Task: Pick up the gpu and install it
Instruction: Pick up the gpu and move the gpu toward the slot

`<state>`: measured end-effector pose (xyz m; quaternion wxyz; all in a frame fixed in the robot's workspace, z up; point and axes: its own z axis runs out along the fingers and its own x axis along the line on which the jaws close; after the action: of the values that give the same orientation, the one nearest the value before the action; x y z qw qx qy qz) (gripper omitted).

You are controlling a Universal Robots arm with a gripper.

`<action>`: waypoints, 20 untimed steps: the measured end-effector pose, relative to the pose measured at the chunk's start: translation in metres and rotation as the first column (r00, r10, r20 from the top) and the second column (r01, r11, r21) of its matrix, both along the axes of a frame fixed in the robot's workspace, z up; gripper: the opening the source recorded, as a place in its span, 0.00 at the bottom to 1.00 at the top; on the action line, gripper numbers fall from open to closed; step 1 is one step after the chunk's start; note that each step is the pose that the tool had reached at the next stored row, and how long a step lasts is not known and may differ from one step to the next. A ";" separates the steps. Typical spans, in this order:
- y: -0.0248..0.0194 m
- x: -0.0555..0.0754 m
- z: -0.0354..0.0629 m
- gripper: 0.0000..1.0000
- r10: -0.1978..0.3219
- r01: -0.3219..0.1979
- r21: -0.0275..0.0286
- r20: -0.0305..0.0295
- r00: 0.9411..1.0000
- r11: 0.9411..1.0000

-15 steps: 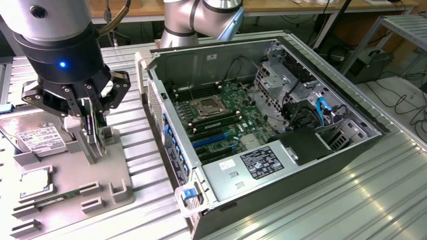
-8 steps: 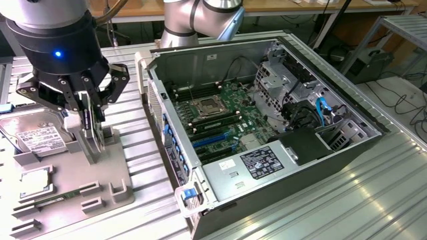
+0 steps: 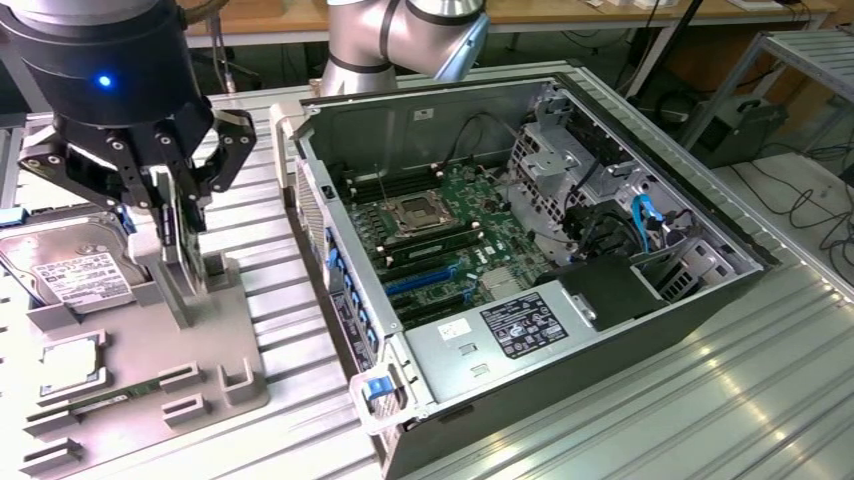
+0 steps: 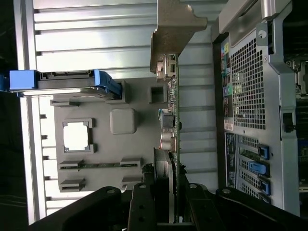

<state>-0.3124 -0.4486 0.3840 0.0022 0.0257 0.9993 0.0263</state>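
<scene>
1. The gpu [image 4: 175, 120] stands on edge over the grey tray [image 3: 200, 350]. The tray lies on the table [image 3: 641, 400] just beside the computer case [image 3: 534, 400], on the side of its perforated rear panel.
2. My end effector [image 3: 176, 205] hangs over that tray, outside the case. Its fingers are pressed in on both faces of the card, pinching the gpu near the end away from the metal bracket [image 4: 175, 29].
3. As I judge it, the step in hand is the pick-up: the grip is made, and the card has not reached the case. I cannot tell whether its lower edge is clear of the tray's holder.
4. The case lies open with its motherboard facing up, and the blue-ended slots [image 3: 420, 280] sit close to the rear panel, on the tray's side.
5. What the work from here calls for, in my view:
   - a straight lift, so the card does not bind in the holder;
   - a firm pinch, so the thin board does not tilt;
   - the bracket lined up with the rear panel, and the card's edge lined up along a slot.
6. The hard drive [image 3: 74, 270] rests on the tray's far side from the case, well apart from my grip.
</scene>
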 end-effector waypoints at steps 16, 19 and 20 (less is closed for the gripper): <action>0.0000 0.000 0.0308 0.28 0.000 0.000 0.000 -0.004 1.000 1.000; 0.0000 0.000 0.0367 0.28 0.000 0.000 0.000 -0.004 1.000 1.000; 0.0000 0.000 0.0385 0.28 0.000 0.000 0.001 -0.004 1.000 1.000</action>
<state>-0.3120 -0.4486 0.4226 0.0000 0.0257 0.9993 0.0266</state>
